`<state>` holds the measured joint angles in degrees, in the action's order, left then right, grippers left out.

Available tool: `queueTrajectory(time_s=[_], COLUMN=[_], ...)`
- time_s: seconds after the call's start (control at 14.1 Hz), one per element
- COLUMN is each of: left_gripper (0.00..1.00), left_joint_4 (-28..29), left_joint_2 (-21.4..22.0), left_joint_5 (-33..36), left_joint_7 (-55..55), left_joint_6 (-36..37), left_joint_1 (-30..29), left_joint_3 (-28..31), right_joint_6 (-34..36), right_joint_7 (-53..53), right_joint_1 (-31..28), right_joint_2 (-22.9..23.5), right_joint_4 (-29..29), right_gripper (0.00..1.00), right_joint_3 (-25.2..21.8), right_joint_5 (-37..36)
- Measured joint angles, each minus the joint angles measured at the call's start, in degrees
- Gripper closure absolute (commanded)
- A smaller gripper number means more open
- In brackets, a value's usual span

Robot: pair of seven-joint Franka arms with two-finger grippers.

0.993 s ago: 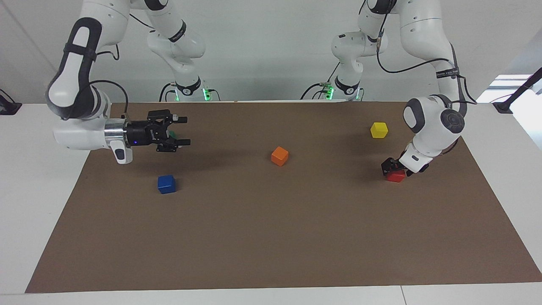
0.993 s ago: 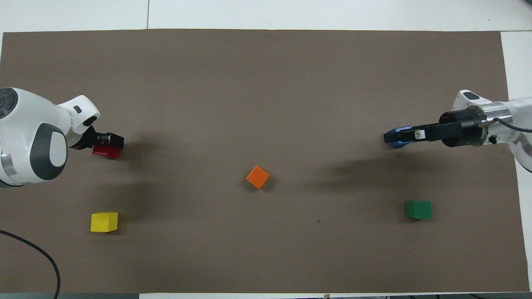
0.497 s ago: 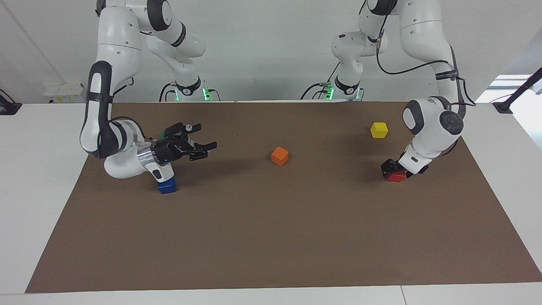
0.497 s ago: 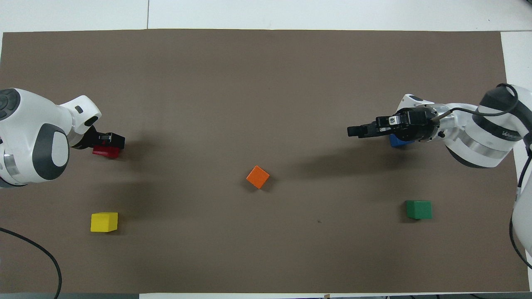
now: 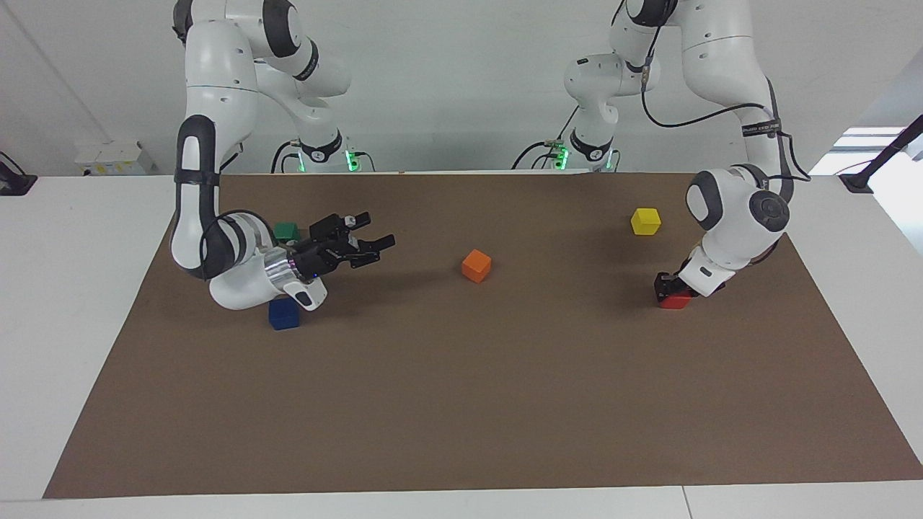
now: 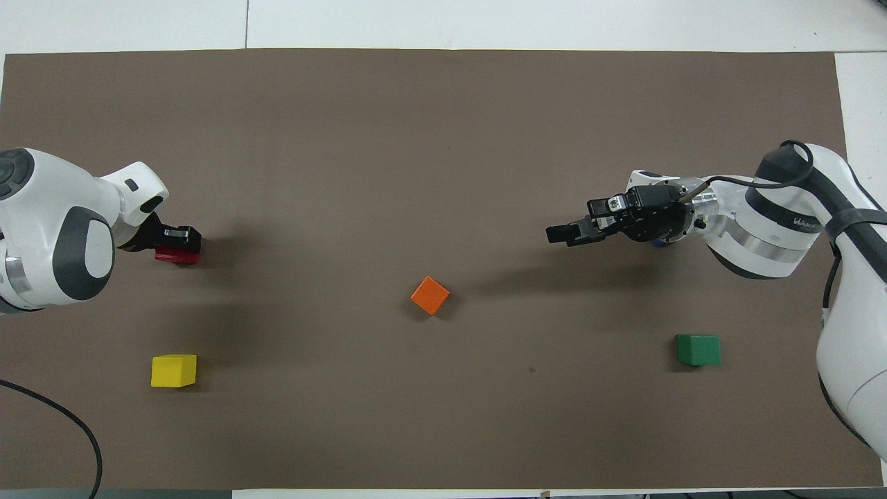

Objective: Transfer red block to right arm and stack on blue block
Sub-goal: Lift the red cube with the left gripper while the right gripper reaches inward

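Observation:
The red block (image 5: 676,301) sits on the brown mat (image 5: 461,404) at the left arm's end. My left gripper (image 5: 672,288) is down on the red block, which stays on the mat; in the overhead view the gripper (image 6: 181,240) covers most of the block (image 6: 176,257). The blue block (image 5: 284,315) sits on the mat at the right arm's end, partly covered by my right wrist and almost hidden in the overhead view. My right gripper (image 5: 380,250) is open and empty, in the air over the mat between the blue block and the orange block, also in the overhead view (image 6: 563,233).
An orange block (image 5: 476,265) lies mid-mat. A yellow block (image 5: 645,220) lies nearer to the robots than the red block. A green block (image 5: 286,231) lies nearer to the robots than the blue block. White table (image 5: 65,288) surrounds the mat.
The right arm swung its open gripper from over the blue block toward the middle of the mat, with its forearm now low over the blue block. The left gripper stayed at the red block.

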<state>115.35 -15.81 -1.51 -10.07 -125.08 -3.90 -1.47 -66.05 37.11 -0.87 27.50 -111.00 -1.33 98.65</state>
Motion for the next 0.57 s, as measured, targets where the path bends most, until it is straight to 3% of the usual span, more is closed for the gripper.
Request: queueTrajectory(time_s=[0.21,0.57], left_gripper=[1.00,1.00], left_joint_4=[-7.4,-19.9], left_joint_2=[0.3,2.4], left_joint_5=[-3.7,-13.0], left_joint_7=[7.5,32.5], left_joint_6=[9.8,25.9], left_joint_1=[0.0,0.8], left_joint_3=[-0.2,-3.6], right_joint_6=[-1.3,-1.6], right_joint_7=[-0.2,-0.2], right_joint_1=[2.8,3.3], right_joint_2=[0.0,0.0], right_joint_4=[0.0,0.0], right_gripper=[0.00,0.00], right_joint_3=[0.0,-0.2], right_joint_5=[1.4,2.0])
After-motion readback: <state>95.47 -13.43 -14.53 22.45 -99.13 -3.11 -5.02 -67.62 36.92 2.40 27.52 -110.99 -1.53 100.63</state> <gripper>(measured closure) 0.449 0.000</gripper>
